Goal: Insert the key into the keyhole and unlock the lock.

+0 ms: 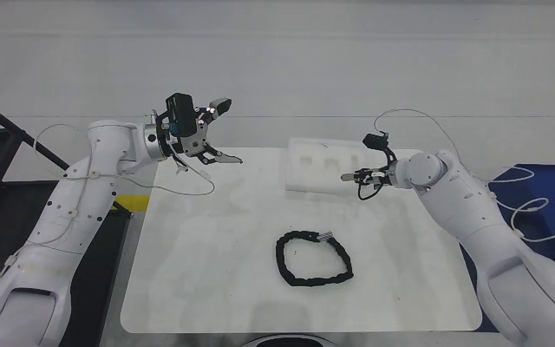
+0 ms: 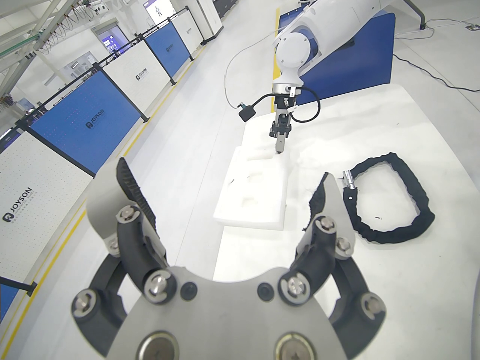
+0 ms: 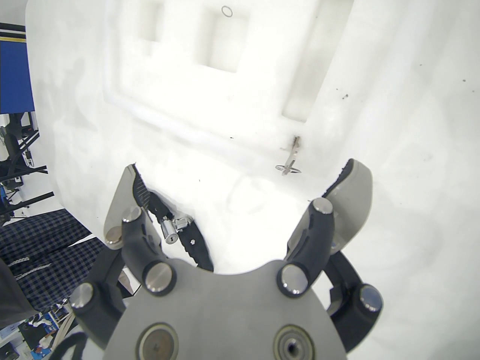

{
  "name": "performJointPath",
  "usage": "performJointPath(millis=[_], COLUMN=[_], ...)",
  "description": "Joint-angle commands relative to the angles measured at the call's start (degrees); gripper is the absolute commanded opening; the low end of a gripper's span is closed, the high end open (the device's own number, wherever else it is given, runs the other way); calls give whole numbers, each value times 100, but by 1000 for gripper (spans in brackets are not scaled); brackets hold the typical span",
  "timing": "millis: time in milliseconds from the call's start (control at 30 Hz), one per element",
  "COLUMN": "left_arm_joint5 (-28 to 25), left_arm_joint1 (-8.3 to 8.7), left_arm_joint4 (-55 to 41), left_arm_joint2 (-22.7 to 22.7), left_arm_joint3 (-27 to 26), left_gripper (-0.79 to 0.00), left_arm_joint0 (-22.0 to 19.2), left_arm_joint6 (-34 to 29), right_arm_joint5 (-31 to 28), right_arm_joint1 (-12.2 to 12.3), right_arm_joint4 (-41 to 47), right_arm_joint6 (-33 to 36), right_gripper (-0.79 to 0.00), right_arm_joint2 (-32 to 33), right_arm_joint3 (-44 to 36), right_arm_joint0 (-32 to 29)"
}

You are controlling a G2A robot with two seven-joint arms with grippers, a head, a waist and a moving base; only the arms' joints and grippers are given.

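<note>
right of centre in the top view, the right claw (image 1: 351,177) is wide open by the key (image 3: 290,159). centre it, then pinch the shaft; left claw (image 2: 225,174) also wide.

- Foam tray (image 1: 325,165) on the table's (image 1: 217,260) far side, right of centre
- Chain lock (image 1: 314,258) mid-table, before the tray
- Key (image 3: 290,159) at the tray's edge, beside the long recess (image 3: 318,57)
- Right gripper (image 3: 242,174) above the key

White table (image 1: 199,260) carries a white foam block (image 1: 303,178) upper right of centre and a black chain lock (image 1: 281,257) below centre
</note>
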Motion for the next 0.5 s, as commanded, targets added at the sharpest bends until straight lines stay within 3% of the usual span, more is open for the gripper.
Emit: performJointPath(millis=[0,333,467], left_arm_joint5=[0,0,0], left_arm_joint1=[0,0,0], left_arm_joint4=[0,0,0], left_arm_joint2=[0,0,0], left_arm_joint3=[0,0,0], left_gripper=[0,0,0], left_arm_joint0=[0,0,0], left_arm_joint6=[-1,-1,-1], right_arm_joint5=[19,226,338], right_arm_joint1=[-30,-196,-254], right_arm_joint4=[-36,-354,-551], right_arm_joint6=[-7,-52,-65], right_gripper=[-203,-259,-388], right_arm_joint2=[-12,-99,-152], right_arm_joint3=[66,317,366], right_arm_joint0=[22,143,186])
